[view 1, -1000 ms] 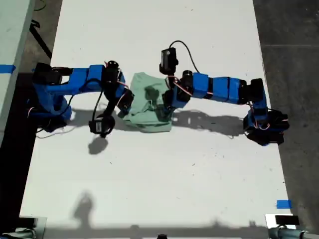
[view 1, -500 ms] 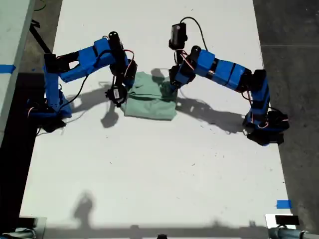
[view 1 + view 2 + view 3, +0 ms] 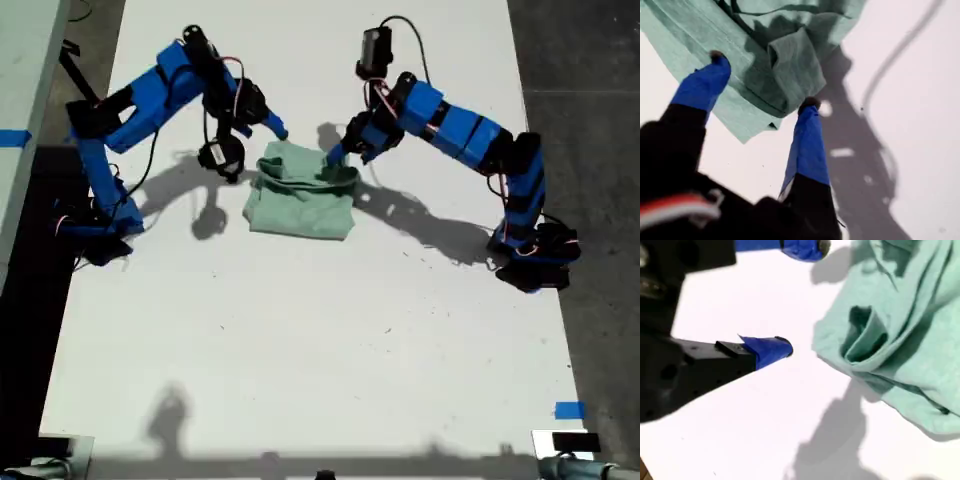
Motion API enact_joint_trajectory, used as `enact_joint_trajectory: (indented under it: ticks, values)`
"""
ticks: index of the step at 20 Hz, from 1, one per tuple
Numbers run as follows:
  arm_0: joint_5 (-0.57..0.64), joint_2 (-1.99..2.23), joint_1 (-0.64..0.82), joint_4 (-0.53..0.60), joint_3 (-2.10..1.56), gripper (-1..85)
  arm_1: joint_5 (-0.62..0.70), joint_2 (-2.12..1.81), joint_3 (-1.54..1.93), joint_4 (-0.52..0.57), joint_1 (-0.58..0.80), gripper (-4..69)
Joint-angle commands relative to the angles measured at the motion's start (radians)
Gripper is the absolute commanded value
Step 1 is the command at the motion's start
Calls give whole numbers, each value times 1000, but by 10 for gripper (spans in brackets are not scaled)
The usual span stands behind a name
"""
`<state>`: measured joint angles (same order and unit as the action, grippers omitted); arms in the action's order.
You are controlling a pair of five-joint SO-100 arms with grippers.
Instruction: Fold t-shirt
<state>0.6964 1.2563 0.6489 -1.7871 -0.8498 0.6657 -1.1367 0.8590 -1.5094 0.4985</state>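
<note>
Rising off t-shirt [image 3: 300, 195], both tools now open.

1st claw [image 3: 760, 82], 2nd claw [image 3: 802, 297]: both spread.

The t-shirt [image 3: 300, 195] is soft, matt mint cloth, creased and showing stitched hems. The counter [image 3: 320, 340] looks smooth, matt white. The first gripper [image 3: 760, 82] has blue tape-like wrapped fingertips on black plastic.
</note>
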Motion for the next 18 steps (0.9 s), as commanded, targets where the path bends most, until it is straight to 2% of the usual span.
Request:
enact_joint_trajectory:
  ticks: [1, 5, 6, 8, 9, 10, 12, 16, 17, 18]
  values:
    - [17, 186, 95, 2, 21, 325, 43, -244, 3, -63, 107, 262]
    - [26, 403, 121, 6, -109, 317, 69, -549, 255, -74, 236, 234]
    - [20, 469, 109, 26, -184, 310, 63, -630, 344, -67, 249, 229]
    - [20, 669, 52, 138, -456, 280, 25, -811, 546, -40, 238, 219]
    - [11, 788, 17, 204, -614, 244, 3, -910, 650, -28, 212, 215]
    - [-9, 908, -12, 242, -758, 170, -28, -1015, 753, -15, 179, 209]
    - [-66, 1137, -81, 273, -1000, 55, -106, -1216, 948, 0, 92, 183]
    - [-265, 1476, -256, 293, -1373, 18, -318, -1560, 1325, 55, -101, 144]
    - [-322, 1534, -302, 314, -1456, 14, -367, -1657, 1430, 91, -152, 115]
    - [-365, 1589, -348, 345, -1543, 9, -425, -1749, 1528, 137, -210, 56]
